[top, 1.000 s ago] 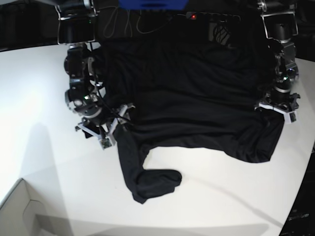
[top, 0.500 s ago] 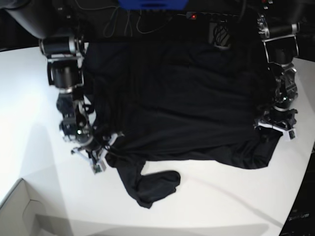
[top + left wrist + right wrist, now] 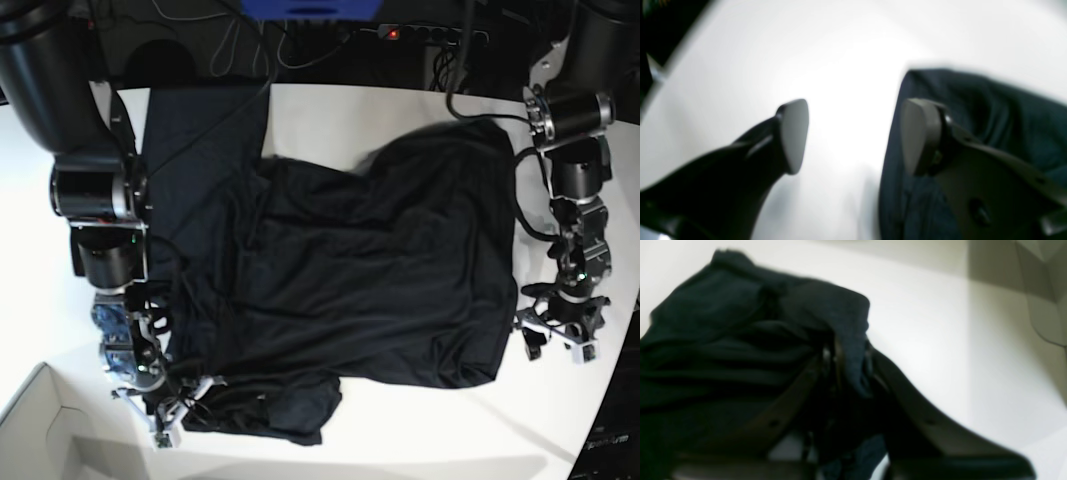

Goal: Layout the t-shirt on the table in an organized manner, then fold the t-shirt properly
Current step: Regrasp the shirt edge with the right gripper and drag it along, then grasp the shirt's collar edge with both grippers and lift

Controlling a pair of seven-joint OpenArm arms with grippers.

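The black t-shirt (image 3: 350,270) lies spread over the middle of the white table (image 3: 420,430), wrinkled, with one sleeve reaching to the far left. Its near-left hem is bunched where my right gripper (image 3: 185,408) is shut on it. The right wrist view shows the fabric (image 3: 723,340) pinched between the closed fingers of that gripper (image 3: 846,366). My left gripper (image 3: 553,348) hovers just off the shirt's right edge. In the left wrist view it (image 3: 855,133) stands open over bare table, with the cloth (image 3: 1000,113) lying under its right finger.
A white cardboard box corner (image 3: 40,430) sits at the near left, also seen in the right wrist view (image 3: 1040,290). Cables and a power strip (image 3: 430,35) lie behind the table beside a blue object (image 3: 310,8). The table's curved edge runs close by the left gripper.
My right gripper has shut on the shirt's left hem, and both arms have moved toward the near edge. The shirt slid with them, baring the far table. The left gripper now sits off the cloth.
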